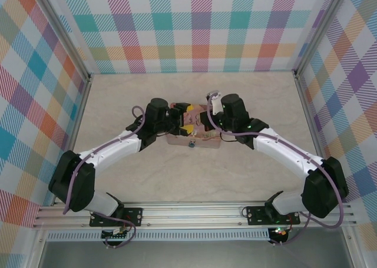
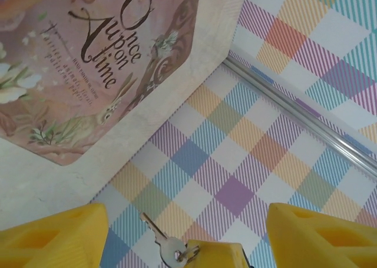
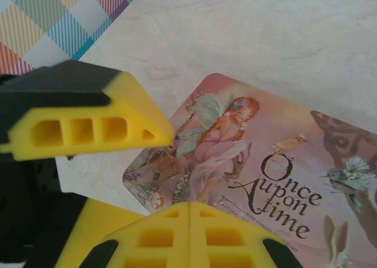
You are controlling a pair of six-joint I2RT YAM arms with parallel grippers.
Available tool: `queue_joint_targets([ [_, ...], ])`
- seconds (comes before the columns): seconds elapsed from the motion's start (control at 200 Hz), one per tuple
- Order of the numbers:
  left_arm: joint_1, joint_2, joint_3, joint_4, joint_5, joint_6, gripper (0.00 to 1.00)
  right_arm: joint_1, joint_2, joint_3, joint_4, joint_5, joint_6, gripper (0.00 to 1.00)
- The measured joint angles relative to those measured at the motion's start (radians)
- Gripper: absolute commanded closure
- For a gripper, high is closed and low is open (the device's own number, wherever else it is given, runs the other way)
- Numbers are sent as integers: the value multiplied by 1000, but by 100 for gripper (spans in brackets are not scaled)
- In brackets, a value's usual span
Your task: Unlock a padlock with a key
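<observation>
Top view, padlock: the padlock (image 1: 192, 144) sits at the near edge of the pink tin (image 1: 177, 140), between both wrists. It looks small, hard and likely to skid.
Left wrist view, left gripper: the left gripper (image 2: 187, 215) has its jaws spread wide, holding nothing.
Left wrist view, key: the key (image 2: 166, 244) juts between them from the right gripper (image 2: 213, 251). It is thin, stiff, slippery metal, best pinched flat on its head.
Right wrist view, right gripper: its jaws are pressed together above the tin, apparently on the key's head.

The key (image 2: 171, 250) is bare metal with a smooth, bright sheen, and the fingers (image 2: 53, 235) either side of it are matt yellow plastic, finely ribbed. The tin (image 3: 259, 162) has a smooth, satin printed lid, and the table (image 3: 265, 38) is matt and marbled.
</observation>
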Motion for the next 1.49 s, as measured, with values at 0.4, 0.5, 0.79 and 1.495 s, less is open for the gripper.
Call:
queue_joint_targets([
  [0.4,-11,42,0,55,36,-88,45,23,3,9,47,-19,1,100],
  [0.5,-13,42,0,57,36,-88,54,23,3,9,47,-19,1,100],
  [0.79,-16,42,0,65,36,-89,77,23,2,3,47,-19,5,100],
  [1.495,-14,52,27,-48,23,-10,96,22,-49,-22,9,18,27,89],
])
